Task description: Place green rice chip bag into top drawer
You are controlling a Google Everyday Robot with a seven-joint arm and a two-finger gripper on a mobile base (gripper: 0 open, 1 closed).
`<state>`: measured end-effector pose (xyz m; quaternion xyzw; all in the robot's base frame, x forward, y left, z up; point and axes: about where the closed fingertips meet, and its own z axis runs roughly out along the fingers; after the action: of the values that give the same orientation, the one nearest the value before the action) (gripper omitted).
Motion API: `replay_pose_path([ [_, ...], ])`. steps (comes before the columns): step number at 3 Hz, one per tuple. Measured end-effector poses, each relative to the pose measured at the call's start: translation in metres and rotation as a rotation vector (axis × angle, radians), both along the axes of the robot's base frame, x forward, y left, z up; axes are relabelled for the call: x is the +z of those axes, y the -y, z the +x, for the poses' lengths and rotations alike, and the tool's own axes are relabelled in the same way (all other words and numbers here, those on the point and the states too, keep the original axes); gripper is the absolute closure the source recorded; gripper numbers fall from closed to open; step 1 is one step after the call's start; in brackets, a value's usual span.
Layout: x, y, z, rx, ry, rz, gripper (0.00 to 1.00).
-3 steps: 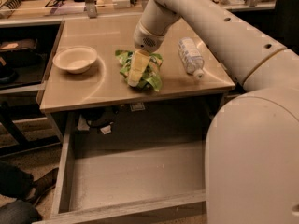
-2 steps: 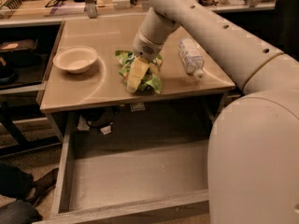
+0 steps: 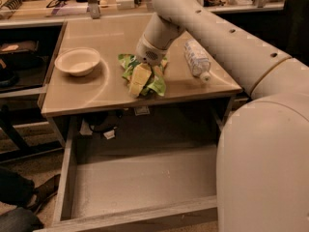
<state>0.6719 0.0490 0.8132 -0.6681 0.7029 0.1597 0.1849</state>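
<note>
The end effector (image 3: 140, 79) rests on the crinkly bright-green rice chip bag (image 3: 157, 84) atop the tan counter (image 3: 96, 91), grip impossible to tell; the wide grey wood-grain drawer (image 3: 145, 178) gapes open below it.

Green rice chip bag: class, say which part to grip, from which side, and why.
Probably the crumpled middle of the green rice chip bag, from above: it lies flat on the table, so only its raised folds offer a hold. The gripper sits on it there.
</note>
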Motion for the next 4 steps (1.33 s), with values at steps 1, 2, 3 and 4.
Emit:
replay_pose_path([
  [1,0.0,0.0,0.0,0.0,0.0,0.0,0.65],
  [2,0.0,0.0,0.0,0.0,0.0,0.0,0.89],
  [3,0.006,0.0,0.0,0.0,0.0,0.0,1.0],
  [4,0.041,0.006,-0.003,-0.026,0.062,0.021,1.0],
])
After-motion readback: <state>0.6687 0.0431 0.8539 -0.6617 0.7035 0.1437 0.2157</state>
